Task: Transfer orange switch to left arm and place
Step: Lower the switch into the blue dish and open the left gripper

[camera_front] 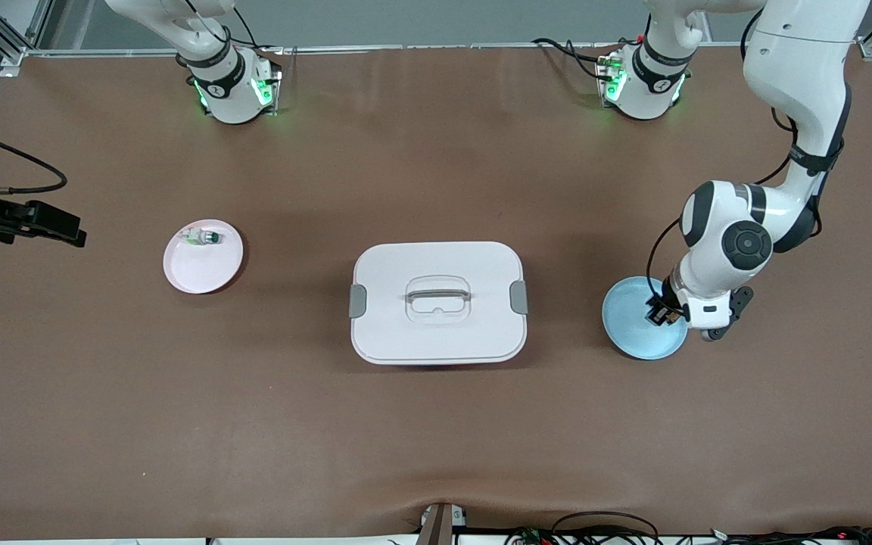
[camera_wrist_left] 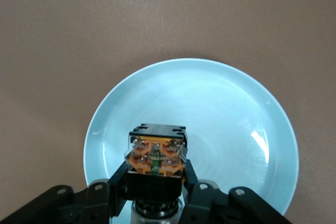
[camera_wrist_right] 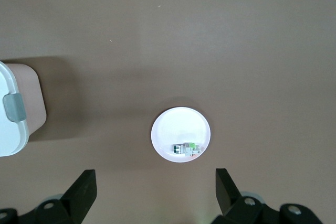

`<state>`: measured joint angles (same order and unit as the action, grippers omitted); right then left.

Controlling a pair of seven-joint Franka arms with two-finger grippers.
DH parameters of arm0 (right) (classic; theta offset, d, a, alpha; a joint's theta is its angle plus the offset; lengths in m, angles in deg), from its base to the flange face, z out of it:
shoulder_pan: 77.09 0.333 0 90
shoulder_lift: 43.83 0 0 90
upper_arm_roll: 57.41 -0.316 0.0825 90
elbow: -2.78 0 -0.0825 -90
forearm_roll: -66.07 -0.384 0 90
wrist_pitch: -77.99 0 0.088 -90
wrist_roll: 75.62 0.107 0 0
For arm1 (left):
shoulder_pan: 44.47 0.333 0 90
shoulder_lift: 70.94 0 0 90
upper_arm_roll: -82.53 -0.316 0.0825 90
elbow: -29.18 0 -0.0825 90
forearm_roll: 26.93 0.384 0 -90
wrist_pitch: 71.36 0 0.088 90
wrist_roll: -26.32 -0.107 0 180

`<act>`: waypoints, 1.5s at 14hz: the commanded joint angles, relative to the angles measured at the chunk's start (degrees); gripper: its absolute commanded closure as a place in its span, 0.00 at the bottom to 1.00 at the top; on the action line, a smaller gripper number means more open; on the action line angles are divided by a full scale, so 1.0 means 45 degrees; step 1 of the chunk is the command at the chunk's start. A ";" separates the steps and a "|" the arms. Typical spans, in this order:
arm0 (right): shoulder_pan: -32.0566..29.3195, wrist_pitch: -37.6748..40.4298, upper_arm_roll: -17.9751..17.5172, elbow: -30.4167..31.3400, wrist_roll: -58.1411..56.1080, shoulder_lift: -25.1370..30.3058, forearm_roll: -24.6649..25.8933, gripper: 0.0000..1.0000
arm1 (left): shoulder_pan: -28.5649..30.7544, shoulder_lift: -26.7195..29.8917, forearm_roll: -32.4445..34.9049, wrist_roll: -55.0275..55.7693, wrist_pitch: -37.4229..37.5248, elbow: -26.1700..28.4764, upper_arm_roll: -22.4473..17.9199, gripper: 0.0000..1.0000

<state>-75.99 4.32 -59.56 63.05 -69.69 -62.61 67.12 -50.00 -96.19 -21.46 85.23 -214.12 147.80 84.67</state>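
The orange switch, a small black block with an orange top, is held in my left gripper over the blue plate, toward the left arm's end of the table. In the left wrist view the fingers are shut on both sides of the switch above the plate; I cannot tell whether it touches the plate. My right gripper is open and empty, high over the table near the pink plate. It shows at the front view's edge. The white box stands mid-table between the plates.
The pink plate holds a small white-and-green component, which also shows in the right wrist view. The box's end with a grey clip shows in the right wrist view. Cables lie along the table's front edge.
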 commanded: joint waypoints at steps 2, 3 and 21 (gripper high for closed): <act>-0.0167 -0.0054 -0.0050 0.0221 -0.1331 0.0363 0.0334 0.00 | 0.0137 -0.0363 0.0152 0.0287 -0.0210 -0.0186 0.0149 1.00; -0.0187 0.0043 -0.0030 0.0299 -0.1490 0.0576 0.0334 0.00 | 0.0156 -0.0441 0.0152 0.0268 -0.0210 -0.0167 0.0149 1.00; -0.0284 -0.1402 0.0713 0.4420 -0.1296 0.3351 -0.0310 0.00 | 0.0176 -0.0598 0.0152 -0.1041 -0.0328 -0.0438 0.0286 0.00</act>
<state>-76.12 -0.31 -56.05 77.78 -75.28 -51.51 66.85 -49.90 -99.32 -21.46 81.32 -215.47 146.85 85.19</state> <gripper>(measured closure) 0.000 0.097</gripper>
